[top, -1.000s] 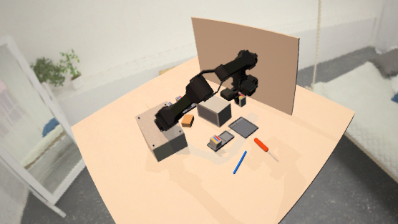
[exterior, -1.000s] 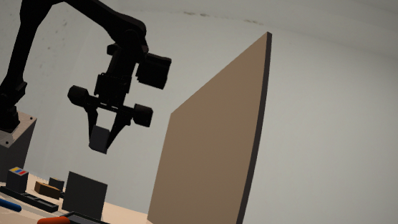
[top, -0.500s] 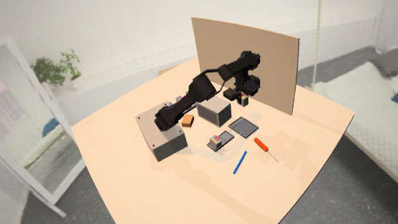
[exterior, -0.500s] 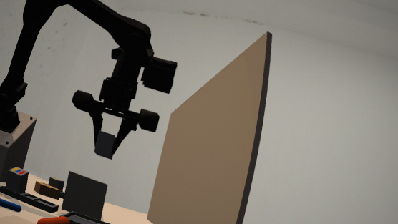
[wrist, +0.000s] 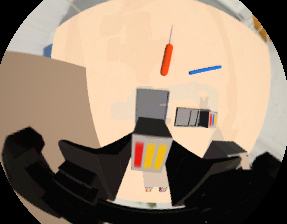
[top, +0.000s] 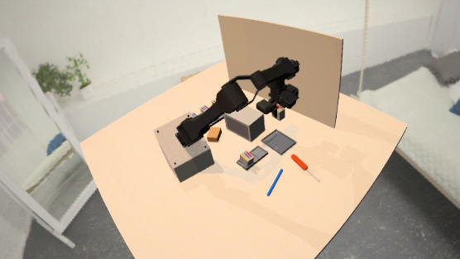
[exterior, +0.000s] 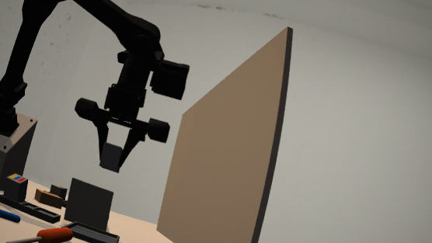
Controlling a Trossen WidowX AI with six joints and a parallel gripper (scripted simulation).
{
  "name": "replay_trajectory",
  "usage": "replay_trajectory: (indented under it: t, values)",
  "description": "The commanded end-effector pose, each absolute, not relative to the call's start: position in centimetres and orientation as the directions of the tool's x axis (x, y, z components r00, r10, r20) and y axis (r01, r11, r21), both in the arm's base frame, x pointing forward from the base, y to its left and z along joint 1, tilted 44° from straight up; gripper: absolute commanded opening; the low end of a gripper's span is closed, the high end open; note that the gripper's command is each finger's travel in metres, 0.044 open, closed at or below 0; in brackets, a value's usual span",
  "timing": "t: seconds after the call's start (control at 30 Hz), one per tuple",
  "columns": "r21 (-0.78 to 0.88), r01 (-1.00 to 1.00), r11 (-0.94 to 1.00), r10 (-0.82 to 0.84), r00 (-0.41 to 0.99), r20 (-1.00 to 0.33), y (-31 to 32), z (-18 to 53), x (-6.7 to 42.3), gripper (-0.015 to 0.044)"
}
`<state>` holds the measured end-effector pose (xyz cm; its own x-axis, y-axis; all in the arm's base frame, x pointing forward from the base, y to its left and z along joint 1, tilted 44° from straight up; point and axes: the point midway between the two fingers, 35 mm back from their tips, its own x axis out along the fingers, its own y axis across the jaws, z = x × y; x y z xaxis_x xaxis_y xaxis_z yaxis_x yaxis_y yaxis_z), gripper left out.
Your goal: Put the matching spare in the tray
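My gripper (top: 280, 115) (exterior: 111, 165) (wrist: 148, 135) is shut on a small dark spare block (top: 280, 112) (exterior: 109, 155) (wrist: 148, 155) with red and yellow stripes on one face. It holds the block high in the air, next to the brown panel. The flat dark grey tray (top: 279, 141) (exterior: 93, 233) (wrist: 152, 104) lies on the table below and a little in front of the gripper. The mounted unit (top: 245, 123) (exterior: 88, 204), a grey box with a beige top, stands left of the tray. Another spare (top: 246, 156) (exterior: 16, 184) with red, blue and yellow stripes sits in a dark holder.
A tall brown panel (exterior: 229, 147) stands close behind the gripper. An orange block (top: 214, 134), a red screwdriver (top: 299, 162) (wrist: 166, 59) and a blue pen (top: 275, 182) (wrist: 204, 68) lie on the table. The arm's base sits on a grey pedestal (top: 188, 159). More spares (top: 203, 108) stand behind the arm.
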<state>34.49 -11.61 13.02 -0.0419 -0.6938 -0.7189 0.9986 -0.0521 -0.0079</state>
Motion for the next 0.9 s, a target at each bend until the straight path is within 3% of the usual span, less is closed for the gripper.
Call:
replay_trajectory:
  t: [0.0, 0.87]
  values:
    - [-0.022, 0.998, -0.051, -0.694, -0.051, -0.718, -12.0, 12.3, 34.4, 0.0]
    - [-0.022, 0.998, -0.051, -0.692, -0.051, -0.72, -13.9, 10.3, 34.6, 0.0]
